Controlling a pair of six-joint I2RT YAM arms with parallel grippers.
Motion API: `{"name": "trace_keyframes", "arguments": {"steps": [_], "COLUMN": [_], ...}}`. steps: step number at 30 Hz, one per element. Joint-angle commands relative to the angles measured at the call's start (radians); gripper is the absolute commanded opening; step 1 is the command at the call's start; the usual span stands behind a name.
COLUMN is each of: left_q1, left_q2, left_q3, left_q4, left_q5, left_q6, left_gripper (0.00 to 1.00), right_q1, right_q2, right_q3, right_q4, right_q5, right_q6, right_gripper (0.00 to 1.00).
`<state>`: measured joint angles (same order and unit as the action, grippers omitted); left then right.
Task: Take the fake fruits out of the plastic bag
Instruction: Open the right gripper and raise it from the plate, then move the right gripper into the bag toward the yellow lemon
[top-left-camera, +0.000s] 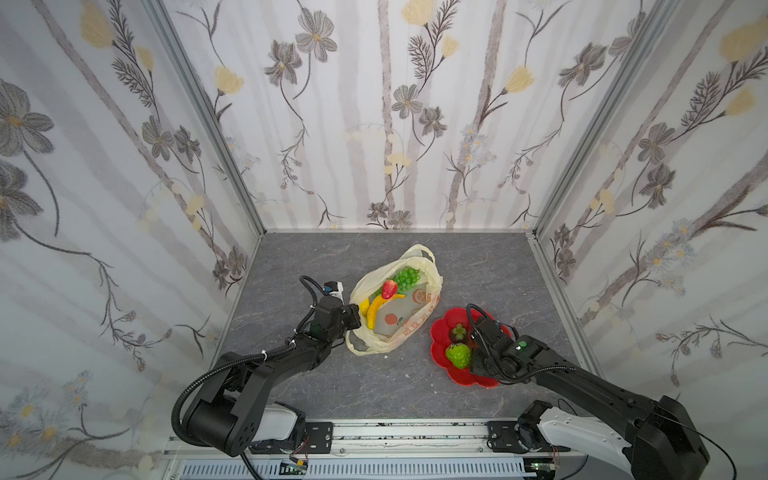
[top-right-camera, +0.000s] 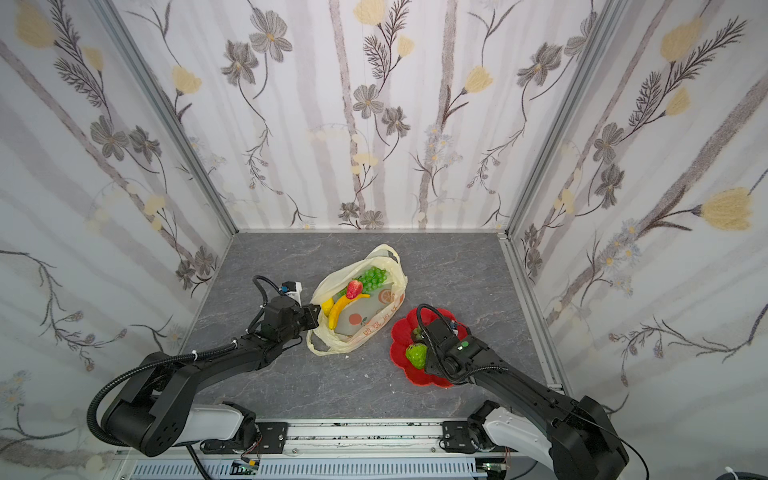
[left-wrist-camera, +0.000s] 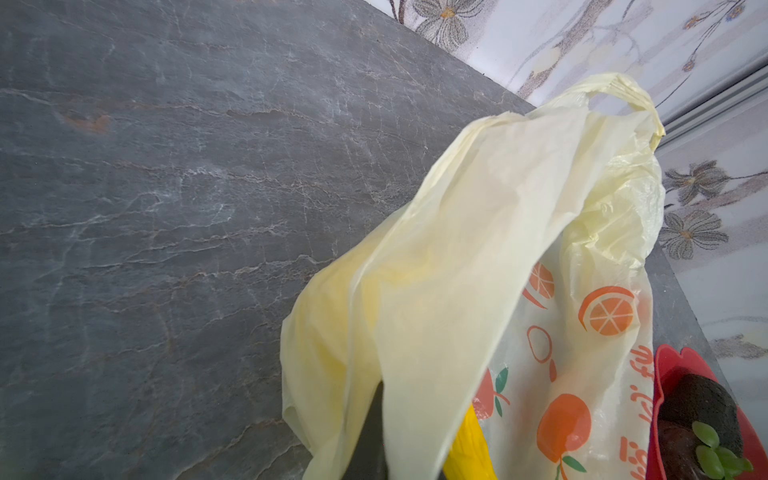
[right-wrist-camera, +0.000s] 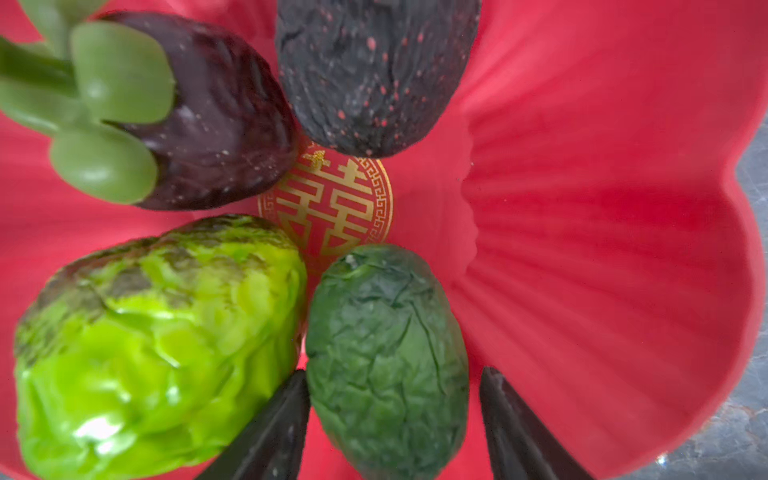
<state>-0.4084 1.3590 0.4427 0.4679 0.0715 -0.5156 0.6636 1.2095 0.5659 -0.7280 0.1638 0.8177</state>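
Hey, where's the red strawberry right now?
In both top views the strawberry sits inside the open plastic bag left of the red plate, resting on the banana beside the grape bunch.

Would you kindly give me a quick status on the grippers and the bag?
Left gripper shut on plastic bag rim. Right gripper open around avocado on red plate. Banana, strawberry, grapes in bag. Nothing blocking.

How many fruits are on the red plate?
4. On the red plate: the mangosteen, a black speckled fruit beside it, the bumpy green custard apple, and the dark green avocado. The arm covers part of the plate, so another might hide.
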Motion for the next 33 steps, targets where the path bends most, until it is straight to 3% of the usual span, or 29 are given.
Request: {"name": "trace_keyframes", "arguments": {"steps": [1, 11, 19, 26, 33], "left_q1": [0.000, 0.000, -0.001, 0.000, 0.000], "left_q2": [-0.003, 0.003, 0.008, 0.000, -0.004], "left_q3": [0.001, 0.003, 0.005, 0.002, -0.001], "left_q4": [0.026, 0.025, 0.026, 0.026, 0.026], "left_q5": [-0.007, -0.002, 0.003, 0.000, -0.009], "left_q6": [0.001, -0.001, -0.003, -0.002, -0.006], "left_gripper": [0.09, 0.09, 0.09, 0.08, 0.07], "right_q1": [0.002, 0.007, 0.007, 0.019, 0.093], "right_q2": [-0.003, -0.044, -0.120, -0.105, 0.031], "right_q3": [0.007, 0.045, 0.166, 0.254, 0.334], "right_q4": [0.020, -0.022, -0.039, 0.100, 0.299], "right_q5": [0.019, 0.033, 0.092, 0.048, 0.009], "right_q6": [0.001, 0.001, -0.037, -0.075, -0.062], "right_gripper": [0.66, 0.66, 0.66, 0.59, 0.59]}}
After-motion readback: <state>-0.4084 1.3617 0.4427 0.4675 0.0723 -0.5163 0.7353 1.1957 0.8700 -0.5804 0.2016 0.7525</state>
